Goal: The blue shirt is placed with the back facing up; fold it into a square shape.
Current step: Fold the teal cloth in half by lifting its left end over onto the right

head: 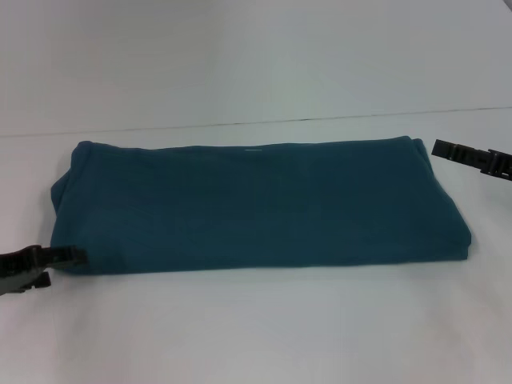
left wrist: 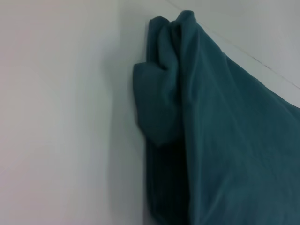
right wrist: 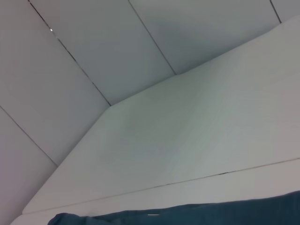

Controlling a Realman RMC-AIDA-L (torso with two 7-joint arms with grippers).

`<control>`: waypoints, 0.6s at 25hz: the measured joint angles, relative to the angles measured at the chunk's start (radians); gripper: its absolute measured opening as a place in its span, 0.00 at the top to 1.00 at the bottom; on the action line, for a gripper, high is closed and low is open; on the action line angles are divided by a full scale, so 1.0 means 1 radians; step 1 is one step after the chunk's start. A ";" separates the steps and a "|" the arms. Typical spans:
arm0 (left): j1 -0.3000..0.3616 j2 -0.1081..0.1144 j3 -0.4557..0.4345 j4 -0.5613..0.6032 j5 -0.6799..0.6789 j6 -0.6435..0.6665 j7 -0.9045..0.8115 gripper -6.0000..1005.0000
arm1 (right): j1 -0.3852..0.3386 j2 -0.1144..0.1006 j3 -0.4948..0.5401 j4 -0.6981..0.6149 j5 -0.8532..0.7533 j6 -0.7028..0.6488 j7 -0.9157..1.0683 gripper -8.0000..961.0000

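Where folded blue shirt (head: 256,204) lies: white table (head: 256,328) (seamed).

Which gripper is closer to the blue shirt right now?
Left. The left gripper sits at the blue shirt's near left corner, touching or almost touching its edge. The right gripper hangs just off the far right corner, with a small gap.

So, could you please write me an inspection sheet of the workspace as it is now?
Surface: white table, bare around the cloth.
Job's things: blue shirt lies flat, folded into a long band, not yet a square; its left end is bunched, seen in the left wrist view.
Clutter: nothing seen.
Grippers: left gripper at the shirt's near left corner; right gripper by the far right corner, apart from the cloth.
Cables: nothing seen.
Surroundings: white panelled wall behind the table.
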 joint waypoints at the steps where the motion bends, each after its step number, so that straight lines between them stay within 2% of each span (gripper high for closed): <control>1: -0.004 0.000 0.000 -0.005 0.000 -0.001 0.000 0.09 | 0.000 0.000 0.000 0.000 0.000 0.000 0.000 0.25; 15: -0.015 0.001 0.009 -0.019 0.000 -0.020 -0.010 0.09 | -0.003 0.000 0.000 0.000 0.000 0.000 0.000 0.25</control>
